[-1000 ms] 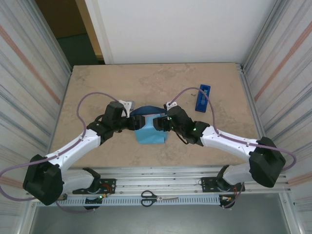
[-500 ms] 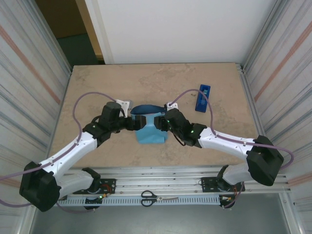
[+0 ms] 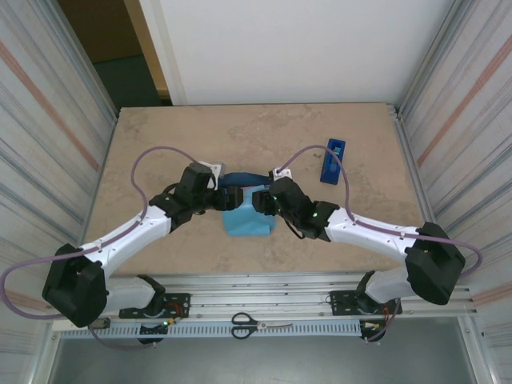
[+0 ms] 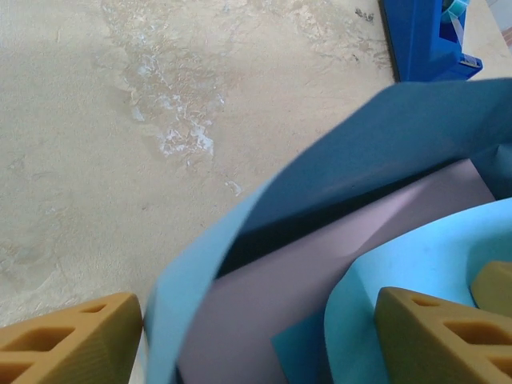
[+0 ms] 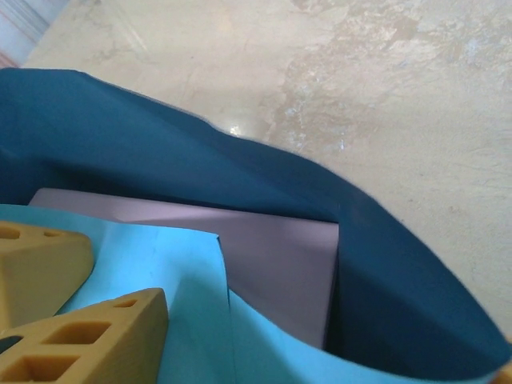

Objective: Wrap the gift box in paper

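Blue paper (image 3: 246,220) | right wrist: gift box (image 5: 276,256) inside | overhead: scissors (image 3: 258,324)

White arms (image 3: 128,234), black joints (image 3: 436,272), lilac cables (image 3: 152,154), ochre pincer fingers (image 4: 72,340) (honeycombed)

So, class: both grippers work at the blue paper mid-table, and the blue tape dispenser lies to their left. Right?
No: the tape dispenser lies to their right, as the top external view shows. The left gripper and right gripper do work at the paper.
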